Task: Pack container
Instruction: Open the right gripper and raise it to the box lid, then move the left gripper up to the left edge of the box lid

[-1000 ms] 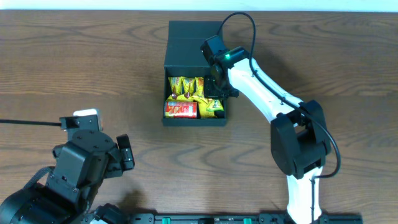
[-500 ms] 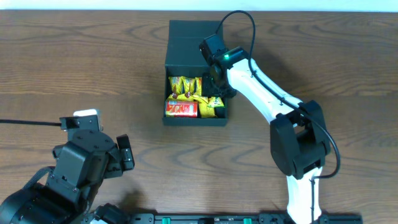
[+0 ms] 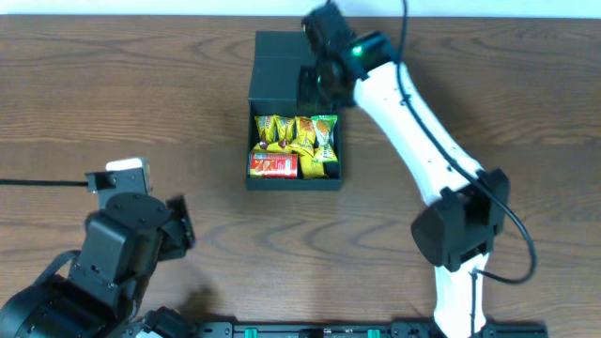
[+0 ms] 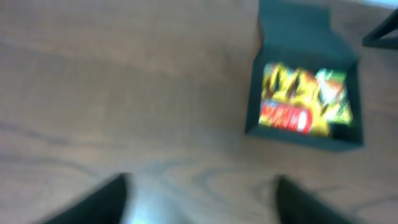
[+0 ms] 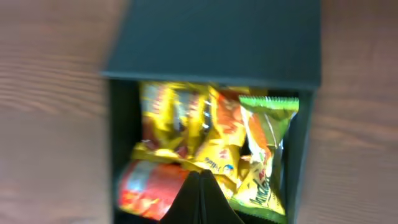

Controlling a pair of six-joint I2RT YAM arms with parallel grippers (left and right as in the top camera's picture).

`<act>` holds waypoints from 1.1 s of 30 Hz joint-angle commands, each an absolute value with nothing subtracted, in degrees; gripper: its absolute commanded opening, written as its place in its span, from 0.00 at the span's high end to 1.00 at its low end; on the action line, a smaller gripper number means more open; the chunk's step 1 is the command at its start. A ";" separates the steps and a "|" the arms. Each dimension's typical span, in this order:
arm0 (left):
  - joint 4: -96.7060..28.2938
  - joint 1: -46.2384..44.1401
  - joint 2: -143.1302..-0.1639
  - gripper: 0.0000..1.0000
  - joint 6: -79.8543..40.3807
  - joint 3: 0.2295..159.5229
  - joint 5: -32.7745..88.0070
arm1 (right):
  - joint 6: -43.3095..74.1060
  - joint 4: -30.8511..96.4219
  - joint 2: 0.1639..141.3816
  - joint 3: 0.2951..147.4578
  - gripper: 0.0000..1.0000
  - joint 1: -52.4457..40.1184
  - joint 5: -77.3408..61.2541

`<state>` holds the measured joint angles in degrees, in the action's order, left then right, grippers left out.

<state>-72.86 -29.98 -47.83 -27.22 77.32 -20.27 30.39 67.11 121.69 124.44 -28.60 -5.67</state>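
Observation:
The container (image 3: 293,183) is a dark square box on the table, its flap lid (image 3: 282,68) laid open behind it. Inside lie yellow snack packets (image 3: 286,131), a green-topped packet (image 3: 325,141) and a red can (image 3: 273,165). My right gripper (image 3: 313,89) hovers over the box's back edge by the lid. In the right wrist view this gripper (image 5: 200,175) is shut and empty above the packets (image 5: 205,130) and the can (image 5: 149,186). My left gripper (image 4: 202,190) stands open and empty over bare table, with the container (image 4: 301,140) far ahead of it.
The left arm (image 3: 122,249) fills the front left corner of the wooden table (image 3: 141,103). A black cable (image 3: 42,182) runs to it from the left edge. The right arm's base (image 3: 455,235) stands at the front right.
My right gripper has risen out of the box and drawn back toward the lid, shut and empty; the green-topped packet now lies in the box's right side. The left jaws have narrowed a little.

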 commanded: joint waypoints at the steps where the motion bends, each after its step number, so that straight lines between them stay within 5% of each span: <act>1: -68.55 -29.63 -48.29 0.83 -27.00 77.32 -22.70 | 24.53 69.65 116.09 132.53 0.99 -27.27 -6.09; 2: -66.57 -29.63 -48.73 0.94 -27.00 77.32 -22.68 | 24.05 70.59 115.18 133.91 0.99 -26.55 -5.80; 11: -55.18 -27.73 -64.20 0.94 -24.86 77.32 -16.88 | 22.11 81.06 113.27 133.51 0.99 -12.99 -11.27; 17: -47.33 -16.86 -75.46 0.94 -26.48 77.34 -1.10 | 19.11 80.12 113.30 125.62 0.99 -6.33 -15.05; 25: -36.56 4.21 -86.13 0.94 -27.24 77.34 28.47 | 16.40 66.74 113.38 110.93 0.99 -3.55 -22.22; 33: -30.98 7.75 -101.78 0.94 -27.11 77.36 39.35 | 20.75 51.92 118.63 101.89 0.99 -3.62 -33.76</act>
